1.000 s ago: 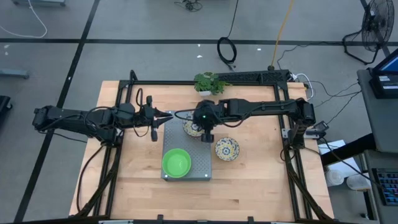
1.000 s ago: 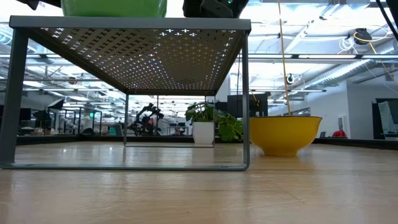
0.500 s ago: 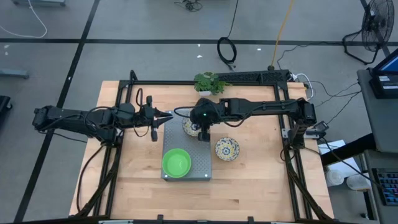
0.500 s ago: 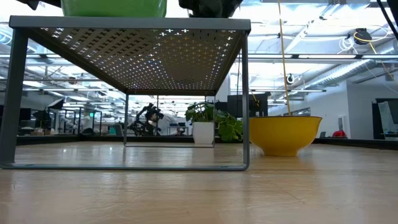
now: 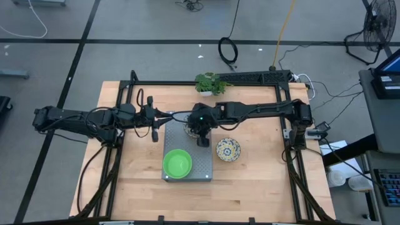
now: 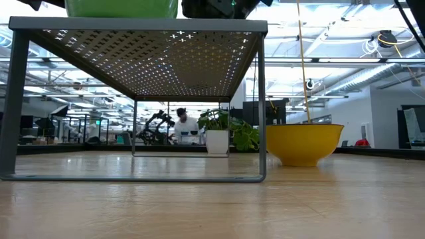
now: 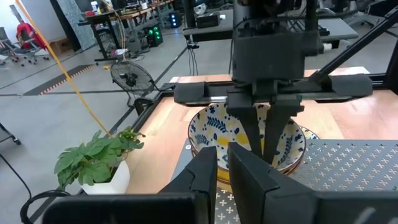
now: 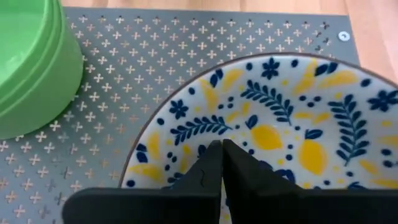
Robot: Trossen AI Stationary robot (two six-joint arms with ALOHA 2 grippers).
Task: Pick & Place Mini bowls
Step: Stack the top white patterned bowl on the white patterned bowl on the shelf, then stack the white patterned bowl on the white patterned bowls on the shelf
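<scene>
Lowest in the high view's middle, a plain green bowl (image 5: 177, 164) sat on the near left part of the grey perforated tray (image 5: 201, 170). To its right, off the tray and on the bare wooden table (image 5: 250, 187), lay a cream floral bowl (image 5: 228, 149). Further up the frame, at the tray's far edge, the right gripper (image 5: 202, 137) hung over a second floral bowl (image 5: 190, 130), most of which the arm covered.

Seen from the right wrist, that patterned bowl (image 8: 267, 134) filled the centre and right of the frame, resting on the tray mesh with the green bowl (image 8: 31, 68) at upper left. The right gripper's two dark fingers (image 8: 208, 171) were pressed together with no gap showing, their tips over the bowl's inside; whether they pinched the rim could not be told. The left wrist view showed the same pair of fingers coming down into the floral bowl (image 7: 214, 127), which seemed to sit on another like it.

At centre left of the high view the left gripper (image 5: 154, 122) waited just beside the tray's far left corner; its fingers (image 7: 202, 174) stood slightly apart and held nothing. Beyond, at the table's far edge, stood the small plant (image 5: 209, 82).

The floral bowl looked glazed and rigid, so probably slick, fairly light and liable to chip. Its rim, pinched with one finger inside and one outside, seemed the best hold.
</scene>
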